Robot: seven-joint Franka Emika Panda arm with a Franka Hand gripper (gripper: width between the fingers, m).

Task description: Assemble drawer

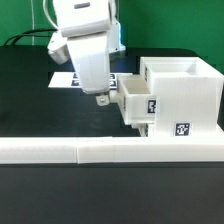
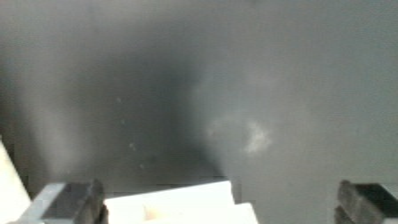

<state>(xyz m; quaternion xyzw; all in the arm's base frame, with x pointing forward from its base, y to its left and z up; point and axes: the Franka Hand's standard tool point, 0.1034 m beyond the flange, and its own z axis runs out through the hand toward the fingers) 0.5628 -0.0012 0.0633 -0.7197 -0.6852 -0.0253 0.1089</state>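
Drawer casing point(image 1: 185, 95) sits at the right of the frame, and one tray point(image 1: 135, 100) sticks halfway out of it. Our end effector point(image 1: 101, 97) hangs just beside that tray, with its fingers point(image 2: 63, 203) wide apart and holding nothing. We think the tray needs one more push in. A long white wall strip point(image 1: 100, 150) crosses the counter point(image 1: 30, 100) in front, and the marker board point(image 1: 66, 77) lies behind.
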